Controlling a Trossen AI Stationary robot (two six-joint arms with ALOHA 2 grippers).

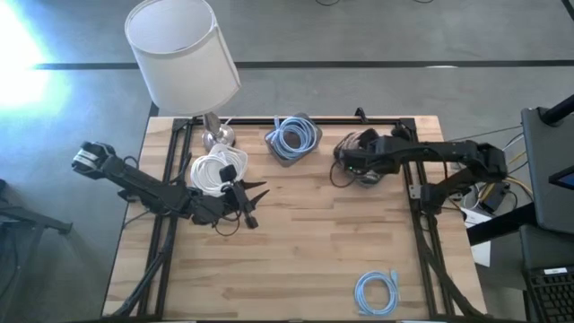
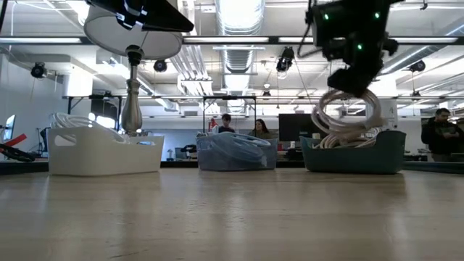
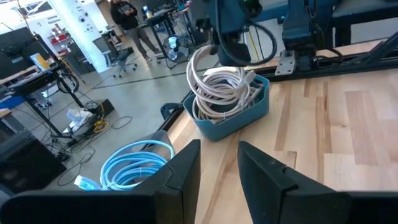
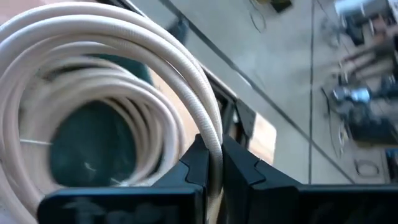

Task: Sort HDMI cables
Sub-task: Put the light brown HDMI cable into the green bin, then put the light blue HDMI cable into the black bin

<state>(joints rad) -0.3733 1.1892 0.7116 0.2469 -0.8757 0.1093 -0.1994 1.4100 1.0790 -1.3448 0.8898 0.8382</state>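
My right gripper [image 2: 349,81] hangs over the teal bin [image 2: 353,154] at the table's far right, shut on a beige cable coil [image 2: 346,110]. More beige coils [image 3: 227,93] lie in that bin. My left gripper [image 1: 257,205] is open and hovers over bare table, just near of the white bin [image 1: 215,172] that holds white coils. Light blue coils [image 1: 293,136] fill the grey bin at the far middle. A single light blue coil [image 1: 377,292] lies flat near the table's near right edge. My right gripper pinches several turns of the beige coil [image 4: 214,146] between its two fingers, coming from above. The coil hangs below the fingers, standing on edge. Its lower turns [image 3: 214,102] reach down among the coils in the teal bin; whether they rest there I cannot tell.
A table lamp with a white shade [image 1: 184,49] stands at the far left, its metal base [image 1: 218,136] beside the white bin. The three bins line the far edge. Bare wood [image 1: 305,242] spreads across the middle and near side. People sit and stand in the room behind the table.
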